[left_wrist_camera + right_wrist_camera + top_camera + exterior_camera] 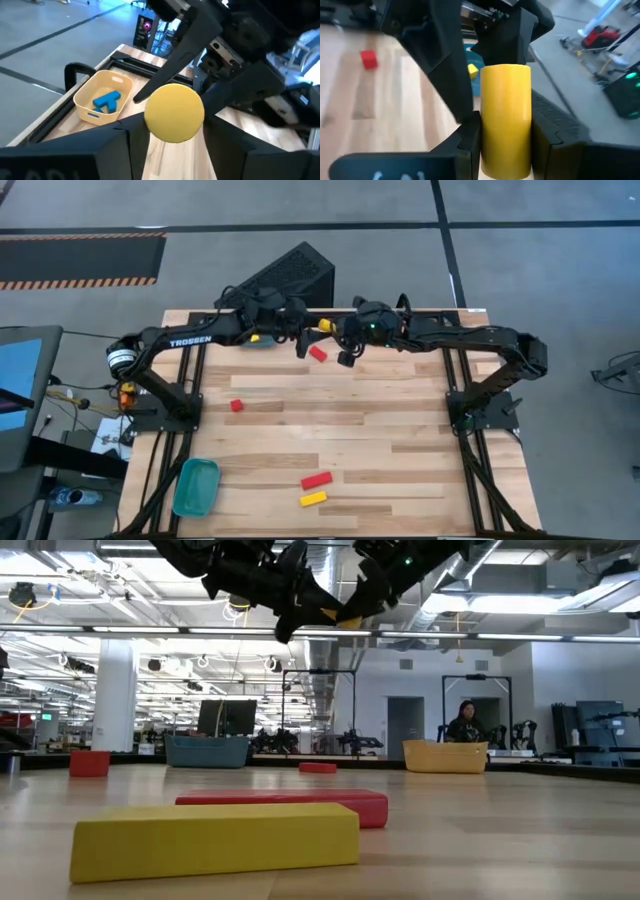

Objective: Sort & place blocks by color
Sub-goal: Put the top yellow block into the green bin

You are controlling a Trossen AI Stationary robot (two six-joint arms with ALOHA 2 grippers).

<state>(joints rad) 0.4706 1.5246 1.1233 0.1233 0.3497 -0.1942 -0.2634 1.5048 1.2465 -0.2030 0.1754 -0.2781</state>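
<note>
A yellow cylinder block hangs in the air over the far middle of the table, between both grippers. My left gripper reaches it from the table's left, my right gripper from the right. Only the right one is shut on it. On the table lie a red block under the grippers, a red cube, and a red bar and a yellow bar near the near edge. A yellow bin holds blue blocks. A teal bin under my left arm holds a yellow block. My left gripper is still part open at one end of the yellow cylinder; the round end face points at the wrist camera. The cylinder is lifted clear of the table. My right gripper pinches the same cylinder by its curved side, one finger on each side, the fingers lying along its length. It comes from the table's right.
A second teal bin stands at the near left corner. A black box sits beyond the far edge. Bare wood lies across the table's middle. A person stands far off in the room.
</note>
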